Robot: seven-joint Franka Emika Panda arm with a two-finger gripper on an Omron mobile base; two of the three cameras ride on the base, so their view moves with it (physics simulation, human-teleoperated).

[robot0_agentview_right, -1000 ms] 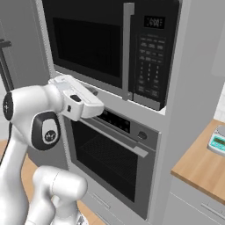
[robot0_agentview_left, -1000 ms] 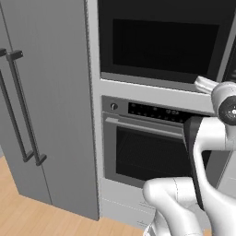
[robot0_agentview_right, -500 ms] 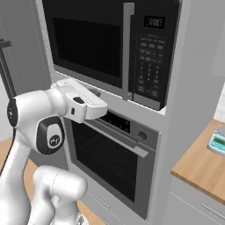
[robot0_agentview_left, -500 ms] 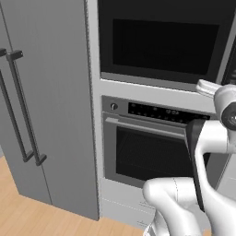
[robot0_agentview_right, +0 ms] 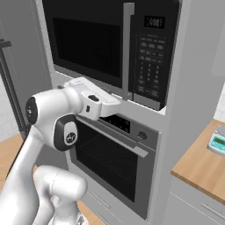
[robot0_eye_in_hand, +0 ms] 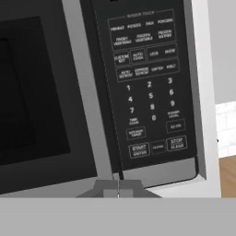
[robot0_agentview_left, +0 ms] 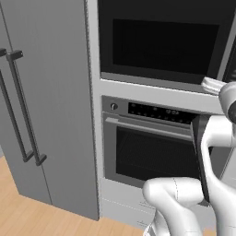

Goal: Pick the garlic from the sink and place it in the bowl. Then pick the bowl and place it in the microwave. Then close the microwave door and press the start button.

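Black microwave door [robot0_agentview_right: 88, 44], grey-framed; grey fridge [robot0_agentview_left: 46, 106]; white arm [robot0_agentview_right: 52, 127].

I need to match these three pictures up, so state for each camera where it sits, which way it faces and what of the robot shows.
Left base view: behind the arm's left, facing the fridge, oven and microwave door; white arm at lower right.
Right base view: behind its right, facing the microwave door, keypad, oven and counter; arm at lower left.
Hand view: on the hand, facing the keypad; shut gripper at bottom.
Shared: microwave in all; oven in both base views.
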